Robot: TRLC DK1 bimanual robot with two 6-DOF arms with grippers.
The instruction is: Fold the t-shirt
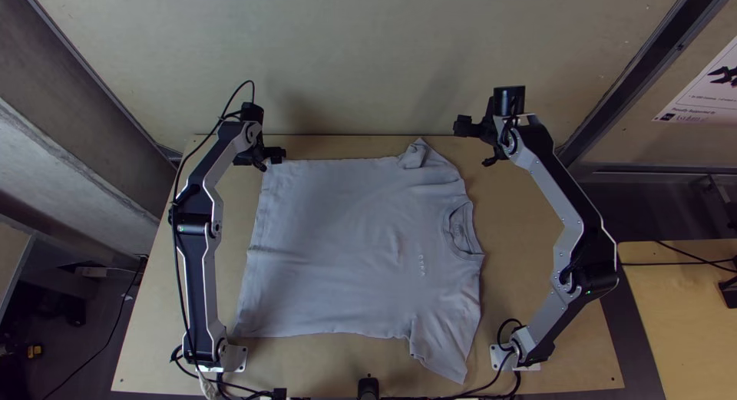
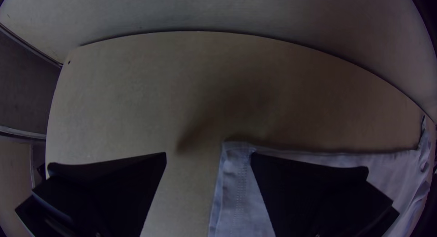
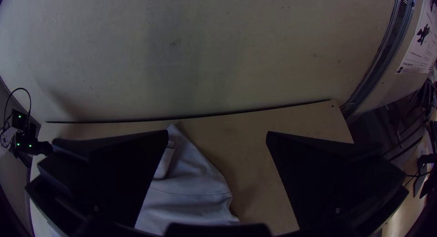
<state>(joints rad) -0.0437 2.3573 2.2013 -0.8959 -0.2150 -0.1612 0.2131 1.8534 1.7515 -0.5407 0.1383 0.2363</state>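
Biggest thing first: a broad pale wall (image 1: 368,54) rises beyond the far side of the t-shirt (image 1: 345,239), our landmark. Under the shirt lies the light wooden table (image 1: 530,285), its bare wood showing all around the cloth. And the shirt itself is spread flat, hem toward the left arm (image 1: 203,269), collar (image 1: 461,229) toward the right arm (image 1: 560,208); its near sleeve (image 1: 441,354) lies out, its far sleeve (image 1: 414,157) is crumpled. Off past the shirt's collar side, beyond the right arm, there's a second wooden surface (image 1: 683,315), and farther back on that side a slanting dark metal beam (image 1: 637,70) and a white poster (image 1: 706,93). Now to the pincers! The left gripper (image 1: 272,159) is right at the shirt's far hem corner, fingers spread wide, one over the cloth, the other over bare wood, nothing pinched between them; whether the one over the cloth touches it, I can't tell. The right gripper (image 1: 472,144) is out near the far sleeve, toward the shirt's collar side, its fingers wide apart too, and it's gripping nothing.
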